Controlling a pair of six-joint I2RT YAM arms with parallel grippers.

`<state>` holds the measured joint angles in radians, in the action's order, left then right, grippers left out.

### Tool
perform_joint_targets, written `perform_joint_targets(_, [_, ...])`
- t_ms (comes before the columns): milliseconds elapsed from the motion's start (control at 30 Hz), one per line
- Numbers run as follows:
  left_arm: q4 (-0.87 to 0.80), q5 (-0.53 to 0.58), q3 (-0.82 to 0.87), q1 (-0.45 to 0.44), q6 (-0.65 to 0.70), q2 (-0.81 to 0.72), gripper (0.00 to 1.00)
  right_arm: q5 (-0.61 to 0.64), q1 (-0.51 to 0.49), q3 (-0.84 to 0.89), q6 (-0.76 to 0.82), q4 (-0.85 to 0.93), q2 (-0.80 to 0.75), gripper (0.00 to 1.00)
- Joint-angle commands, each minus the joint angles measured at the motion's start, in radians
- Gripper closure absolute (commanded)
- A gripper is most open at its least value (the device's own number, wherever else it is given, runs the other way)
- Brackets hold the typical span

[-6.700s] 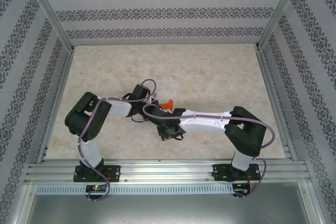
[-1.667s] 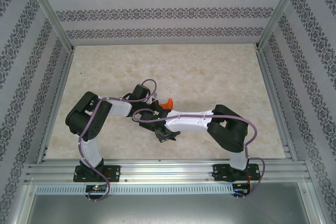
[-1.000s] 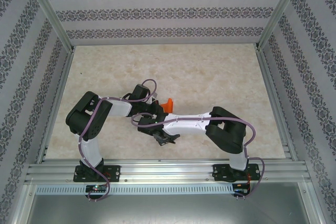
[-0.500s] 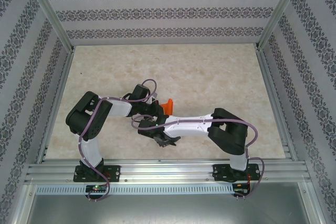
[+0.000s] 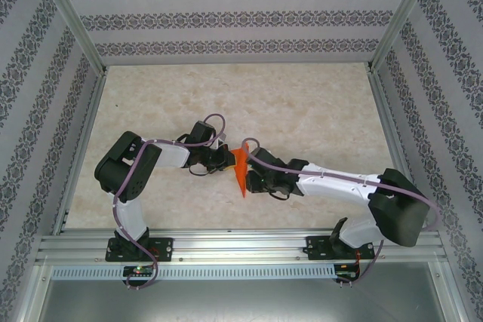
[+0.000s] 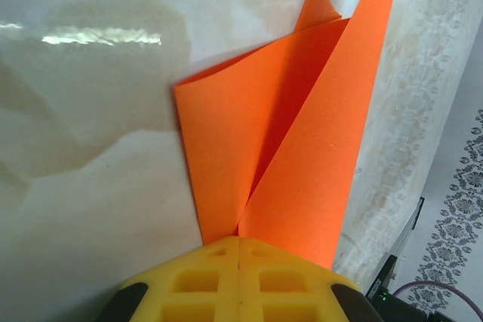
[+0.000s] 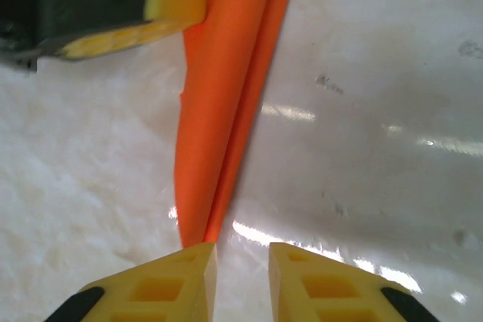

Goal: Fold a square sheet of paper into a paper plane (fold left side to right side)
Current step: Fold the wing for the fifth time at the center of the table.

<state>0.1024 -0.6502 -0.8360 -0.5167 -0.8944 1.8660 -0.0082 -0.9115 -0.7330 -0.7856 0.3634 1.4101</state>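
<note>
- Left gripper (image 5: 225,161): it sits where it sat in the earlier overhead views, left of table centre. In the left wrist view its yellow fingers (image 6: 239,277) are pressed flat together on the near corner of the folded orange sheet (image 6: 279,156). Clenched, grasping the paper.
- Folded orange sheet (image 5: 240,170): a second ago only a small orange tab showed past the right forearm. Now a whole narrow, pointed strip is exposed, running toward the arm bases between the two grippers. The left wrist view shows two layers meeting at a crease, the upper flap standing loose rather than flat.
- Right gripper (image 5: 253,180): this is the main change. The arm lay across the front of the sheet; its elbow has swung out to the far right and the gripper now meets the paper from the right. In the right wrist view the right gripper (image 7: 241,250) has its fingers parted with bare table in the gap. The paper's near tip ends at the left-hand finger (image 7: 170,280), not between the two. Released, as far as I can see.
- Finding: the sheet looks doubled over, but the crease is not pressed down. I judge the fold made and not yet set, with the right arm newly placed to work on it.
- Count, left to right: one left arm, one orange sheet, one right arm; two grippers; one marble-patterned table (image 5: 302,103).
</note>
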Motion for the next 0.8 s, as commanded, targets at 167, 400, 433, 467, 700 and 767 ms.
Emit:
perform_joint_targets(167, [-0.013, 0.058, 0.018, 0.007, 0.035, 0.041, 0.99, -0.316, 0.203, 0.102, -0.05, -0.519, 0.032, 0.78])
perform_joint_targets(400, [-0.022, 0.067, 0.018, 0.007, 0.038, 0.039, 0.99, -0.39, 0.234, 0.088, -0.082, -0.642, 0.156, 0.79])
perform_joint_targets(433, [-0.024, 0.067, 0.018, 0.007, 0.039, 0.039, 0.99, -0.4, 0.237, 0.082, -0.085, -0.654, 0.173, 0.79])
perform_joint_targets(467, [-0.025, 0.067, 0.017, 0.007, 0.041, 0.039, 0.99, -0.412, 0.235, 0.073, -0.086, -0.662, 0.193, 0.79])
perform_joint_targets(700, [-0.04, 0.072, 0.015, 0.007, 0.047, 0.034, 1.0, -0.408, 0.256, 0.057, -0.087, -0.678, 0.268, 0.8])
perform_joint_targets(767, [-0.045, 0.074, 0.015, 0.007, 0.047, 0.035, 1.0, -0.409, 0.263, 0.057, -0.083, -0.674, 0.27, 0.8])
